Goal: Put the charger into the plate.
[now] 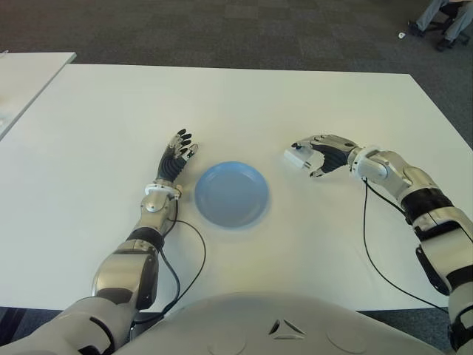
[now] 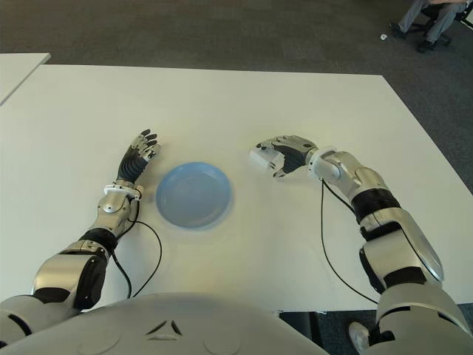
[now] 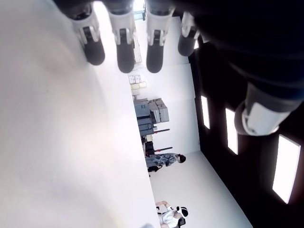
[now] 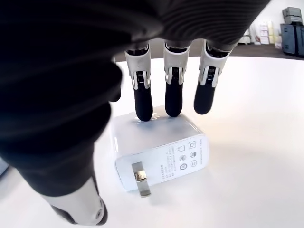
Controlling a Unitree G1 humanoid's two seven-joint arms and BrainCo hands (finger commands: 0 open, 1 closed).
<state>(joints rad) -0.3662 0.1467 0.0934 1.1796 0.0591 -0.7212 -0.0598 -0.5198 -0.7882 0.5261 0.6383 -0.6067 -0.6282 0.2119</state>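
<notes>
The round blue plate [image 1: 231, 194] on the white table [image 1: 244, 103] holds nothing. Right of it, the right hand [image 1: 323, 153] curls around the white block-shaped charger [image 4: 159, 151], fingertips [image 4: 144, 108] touching its top. The left hand [image 1: 176, 156] lies left of the plate, fingers straight and holding nothing

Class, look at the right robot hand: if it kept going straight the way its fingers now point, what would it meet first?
The right robot hand, fingertips on the white charger, points toward the robot's left. Going on, it would likely meet the blue plate first, though depth is uncertain.
</notes>
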